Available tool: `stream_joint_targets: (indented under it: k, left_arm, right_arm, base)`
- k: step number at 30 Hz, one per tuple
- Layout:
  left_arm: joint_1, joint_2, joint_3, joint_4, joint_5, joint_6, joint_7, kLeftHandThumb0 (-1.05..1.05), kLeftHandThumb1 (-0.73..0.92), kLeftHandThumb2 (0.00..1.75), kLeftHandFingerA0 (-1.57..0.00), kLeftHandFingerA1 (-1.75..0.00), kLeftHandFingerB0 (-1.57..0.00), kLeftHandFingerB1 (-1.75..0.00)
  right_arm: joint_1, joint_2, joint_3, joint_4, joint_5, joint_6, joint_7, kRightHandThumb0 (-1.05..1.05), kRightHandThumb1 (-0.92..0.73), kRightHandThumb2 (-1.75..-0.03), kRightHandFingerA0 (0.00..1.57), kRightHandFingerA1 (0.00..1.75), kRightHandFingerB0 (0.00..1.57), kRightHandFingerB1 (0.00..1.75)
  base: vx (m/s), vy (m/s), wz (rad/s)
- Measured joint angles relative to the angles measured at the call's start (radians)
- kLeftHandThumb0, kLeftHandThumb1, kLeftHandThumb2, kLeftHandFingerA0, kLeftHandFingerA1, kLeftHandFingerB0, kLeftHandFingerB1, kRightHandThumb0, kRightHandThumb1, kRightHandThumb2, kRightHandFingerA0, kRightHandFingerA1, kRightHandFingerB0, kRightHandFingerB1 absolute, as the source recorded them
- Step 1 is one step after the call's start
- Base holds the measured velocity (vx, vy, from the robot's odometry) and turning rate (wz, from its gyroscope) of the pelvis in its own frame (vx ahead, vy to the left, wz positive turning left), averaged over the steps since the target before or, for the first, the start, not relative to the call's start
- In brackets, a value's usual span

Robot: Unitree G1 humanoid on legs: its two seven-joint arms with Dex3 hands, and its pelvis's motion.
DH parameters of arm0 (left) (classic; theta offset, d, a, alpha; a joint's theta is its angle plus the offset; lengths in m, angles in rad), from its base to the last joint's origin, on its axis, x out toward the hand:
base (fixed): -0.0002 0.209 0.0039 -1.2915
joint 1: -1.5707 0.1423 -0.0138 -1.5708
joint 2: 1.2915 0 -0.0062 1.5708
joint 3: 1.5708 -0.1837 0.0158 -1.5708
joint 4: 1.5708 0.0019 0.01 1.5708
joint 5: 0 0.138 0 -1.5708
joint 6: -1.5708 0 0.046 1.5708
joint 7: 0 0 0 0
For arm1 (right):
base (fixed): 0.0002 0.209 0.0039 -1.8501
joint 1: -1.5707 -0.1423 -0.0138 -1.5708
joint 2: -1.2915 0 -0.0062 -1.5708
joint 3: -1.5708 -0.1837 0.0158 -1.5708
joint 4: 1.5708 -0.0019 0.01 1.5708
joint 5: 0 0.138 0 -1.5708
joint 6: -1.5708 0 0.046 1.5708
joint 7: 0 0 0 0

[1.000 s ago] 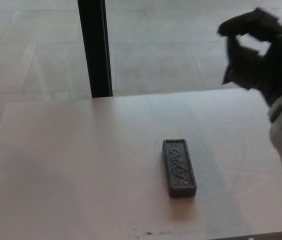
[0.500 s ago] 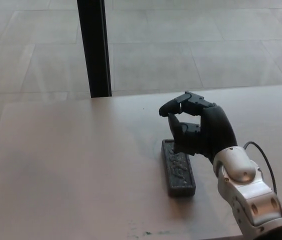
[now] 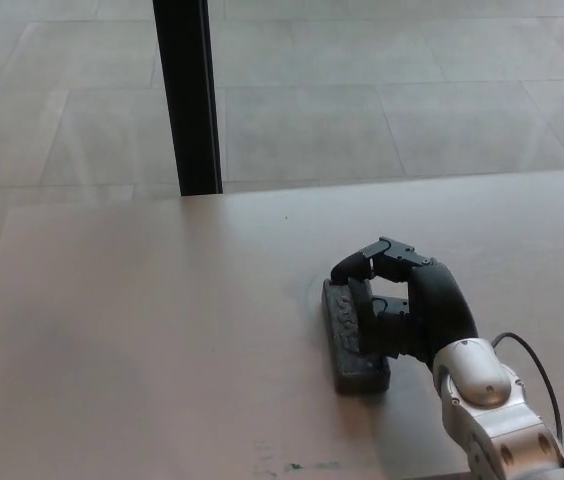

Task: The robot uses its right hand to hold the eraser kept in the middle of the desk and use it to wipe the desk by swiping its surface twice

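- The step in hand is the grasp: the right hand [image 3: 402,305] sits low over the eraser [image 3: 351,340], and no wiping stroke looks to have begun.
- The eraser lies flat on the desk [image 3: 142,330], near the middle of its width and closer to the near edge than to the far one, its long side running from near edge toward far edge.
- The fingers [image 3: 362,265] curl narrowly over the eraser's far half from its right side, touching or nearly touching its top; whether they actually clamp it cannot be told.
- The left hand is out of sight.
- The next move likely calls for pinching the eraser's long sides firmly, keeping its flat face pressed down, then dragging it across the bare desk surface.
- A loose hold would probably let the eraser slip or tip during the swipe.
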Motion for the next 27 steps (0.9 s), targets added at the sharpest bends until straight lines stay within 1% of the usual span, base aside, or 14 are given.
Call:
stream_joint_targets:
  k: [3,5,8,9,13,14,17,18,19,20,23,25,26,27]
  left_arm:
    - [-0.002,0.000,0.000,0.002,-0.001,0.000,0.000,-0.42,0.48,0.88,-0.76,-0.79,-0.59,-0.67]
    - [-0.005,0.000,0.001,0.004,-0.002,0.000,0.000,-0.42,0.48,0.88,-0.77,-0.80,-0.61,-0.68]
    - [-0.010,0.000,0.002,0.007,-0.004,0.000,0.000,-0.45,0.47,0.88,-0.78,-0.80,-0.63,-0.69]
    - [-0.012,0.000,0.001,0.009,-0.004,0.000,0.000,-0.47,0.48,0.87,-0.80,-0.81,-0.65,-0.70]
    - [-0.011,0.000,-0.002,0.010,-0.003,0.000,0.000,-0.47,0.48,0.89,-0.78,-0.80,-0.63,-0.68]
    - [-0.011,0.000,-0.005,0.012,-0.003,0.000,0.000,-0.47,0.48,0.89,-0.78,-0.80,-0.62,-0.68]
    - [-0.011,0.000,-0.008,0.017,-0.002,-0.004,0.000,-0.47,0.47,0.87,-0.80,-0.81,-0.62,-0.68]
    - [-0.011,0.000,-0.008,0.017,-0.003,-0.005,0.000,-0.47,0.48,0.88,-0.79,-0.80,-0.61,-0.68]
    - [-0.011,0.000,-0.008,0.017,-0.003,-0.006,0.000,-0.47,0.48,0.88,-0.79,-0.80,-0.61,-0.68]
    - [-0.011,0.000,-0.008,0.017,-0.003,-0.006,0.000,-0.47,0.48,0.89,-0.79,-0.80,-0.63,-0.68]
    - [-0.011,0.000,-0.010,0.016,-0.003,-0.007,0.001,-0.48,0.49,0.90,-0.78,-0.80,-0.62,-0.68]
    - [-0.011,0.000,-0.011,0.016,-0.003,-0.007,0.001,-0.49,0.48,0.89,-0.79,-0.80,-0.62,-0.68]
    - [-0.011,0.000,-0.011,0.016,-0.003,-0.007,0.001,-0.50,0.47,0.88,-0.80,-0.81,-0.63,-0.69]
    - [-0.011,0.000,-0.011,0.016,-0.003,-0.007,0.001,-0.50,0.47,0.88,-0.80,-0.81,-0.63,-0.69]
  right_arm:
    - [0.004,-0.001,0.001,0.022,-0.011,-0.004,-0.002,-0.34,-0.69,-0.91,0.98,1.75,0.66,1.73]
    - [0.010,-0.002,0.007,0.034,-0.025,-0.007,-0.009,-0.32,-0.68,-0.95,0.99,1.75,0.75,1.50]
    - [0.013,-0.002,0.013,0.043,-0.044,-0.019,-0.021,-0.39,-0.73,-0.81,1.00,1.75,0.67,1.67]
    - [0.013,-0.002,0.018,0.053,-0.053,-0.029,-0.026,-0.38,-0.72,-0.86,0.97,1.75,0.74,1.59]
    - [0.011,-0.001,0.042,0.087,-0.083,-0.072,-0.040,-0.38,-0.72,-0.83,0.98,1.75,0.66,1.71]
    - [0.010,-0.001,0.046,0.093,-0.087,-0.081,-0.043,-0.37,-0.70,-0.87,0.95,1.75,0.75,1.49]
    - [0.006,0.001,0.059,0.114,-0.111,-0.113,-0.057,-0.37,-0.71,-0.87,0.96,1.75,0.75,1.46]
    - [0.003,0.001,0.062,0.119,-0.118,-0.120,-0.061,-0.35,-0.73,-0.80,0.93,1.75,0.61,1.67]
    - [0.001,-0.001,0.063,0.124,-0.122,-0.127,-0.063,-0.35,-0.73,-0.80,0.93,1.75,0.61,1.67]
    - [0.000,-0.001,0.063,0.129,-0.127,-0.134,-0.064,-0.36,-0.78,-0.74,0.82,1.75,0.64,1.57]
    - [0.000,-0.014,0.071,0.141,-0.144,-0.152,-0.067,-0.32,-0.67,-0.85,0.86,1.70,0.75,1.17]
    - [0.000,-0.033,0.081,0.152,-0.160,-0.172,-0.073,-0.32,-0.66,-0.86,0.89,1.71,0.74,1.19]
    - [0.000,-0.040,0.085,0.157,-0.166,-0.180,-0.076,-0.31,-0.69,-0.82,0.84,1.58,0.74,0.97]
    - [0.001,-0.047,0.092,0.161,-0.173,-0.186,-0.078,-0.31,-0.69,-0.82,0.84,1.58,0.74,0.97]
  base:
    - [0.00,0.000,0.00]
    - [0.00,0.000,0.00]
    - [0.00,0.000,0.00]
    - [0.00,0.000,0.00]
    - [0.00,0.000,0.00]
    - [0.00,0.000,0.00]
    - [0.00,0.000,0.00]
    - [0.00,0.000,0.00]
    - [0.00,0.000,0.00]
    - [0.00,0.000,0.00]
    - [0.00,0.000,0.00]
    - [0.00,0.000,0.00]
    - [0.00,0.000,0.00]
    - [0.00,0.000,0.00]
